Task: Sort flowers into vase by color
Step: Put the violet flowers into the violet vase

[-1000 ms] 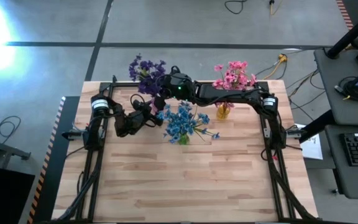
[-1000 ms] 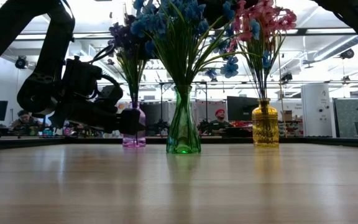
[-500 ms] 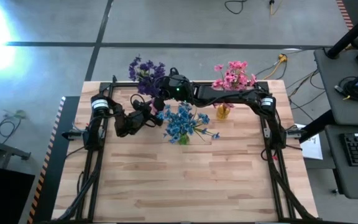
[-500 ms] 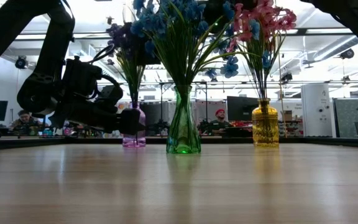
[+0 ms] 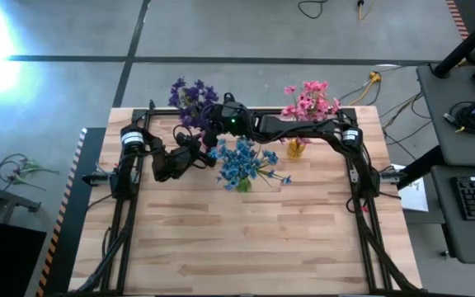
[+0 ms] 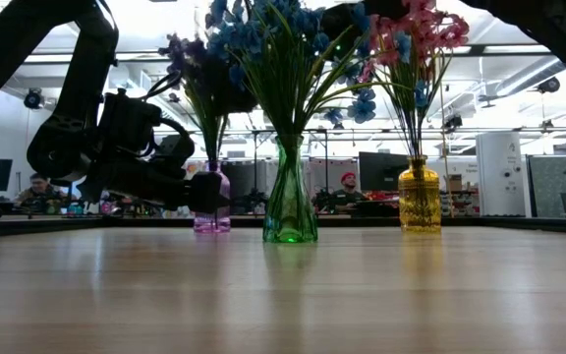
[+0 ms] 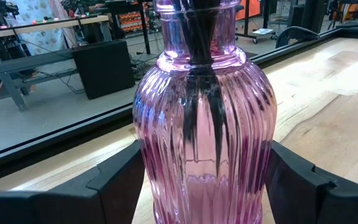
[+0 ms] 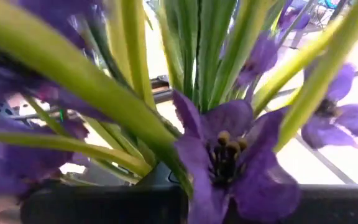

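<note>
A ribbed purple glass vase stands on the table at the far left, with dark stems in its neck. My left gripper is shut on it. Above it, my right gripper is shut among purple flowers on green stems. A green vase with blue flowers stands in the middle. At the far right, a yellow vase holds pink flowers. My left gripper holds the purple vase's wide belly between its two fingers, one on each side. It comes level from the table's left. The vase stands upright with its base on the table. My right gripper is shut on a purple flower sprig: a green stem runs down between the dark fingers just below the blossoms. The exact place of contact is hidden by petals and leaves.
The purple and yellow vases stand near the table's far edge, the green one nearer. Bare wood lies on the near side. Beyond the table, a workshop with desks and a person shows.
My right gripper has sunk a little toward the purple vase, staying shut. The purple blossoms have shifted slightly toward the table's left with it.
</note>
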You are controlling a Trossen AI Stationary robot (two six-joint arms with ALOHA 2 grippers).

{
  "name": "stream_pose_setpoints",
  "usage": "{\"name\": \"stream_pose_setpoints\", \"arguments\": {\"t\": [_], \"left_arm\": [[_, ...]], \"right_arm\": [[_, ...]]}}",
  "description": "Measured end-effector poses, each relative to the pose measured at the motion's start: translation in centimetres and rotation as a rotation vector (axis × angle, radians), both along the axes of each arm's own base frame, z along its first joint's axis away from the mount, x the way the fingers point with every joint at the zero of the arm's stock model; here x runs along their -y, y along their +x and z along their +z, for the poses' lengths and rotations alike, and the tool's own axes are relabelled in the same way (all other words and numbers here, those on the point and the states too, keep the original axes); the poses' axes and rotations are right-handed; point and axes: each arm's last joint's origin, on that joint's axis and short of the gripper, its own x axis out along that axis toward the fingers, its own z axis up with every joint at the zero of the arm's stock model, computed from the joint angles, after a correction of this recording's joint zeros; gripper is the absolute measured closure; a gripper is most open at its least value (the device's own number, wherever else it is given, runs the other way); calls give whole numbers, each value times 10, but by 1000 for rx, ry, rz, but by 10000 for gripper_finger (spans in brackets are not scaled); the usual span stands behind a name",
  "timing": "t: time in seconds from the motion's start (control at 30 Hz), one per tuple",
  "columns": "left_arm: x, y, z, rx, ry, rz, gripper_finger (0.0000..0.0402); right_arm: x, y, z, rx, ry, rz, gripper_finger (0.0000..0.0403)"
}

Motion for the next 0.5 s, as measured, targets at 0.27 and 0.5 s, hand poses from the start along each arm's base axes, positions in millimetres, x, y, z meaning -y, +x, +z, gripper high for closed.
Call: {"name": "stream_pose_setpoints", "arguments": {"t": [0.27,0.5], "left_arm": [[0,0,0,2,-2,1,135],[0,0,0,4,-4,1,135]], "right_arm": [[1,3,-9,-16,1,0,390],[0,0,-3,-16,-11,1,390]]}}
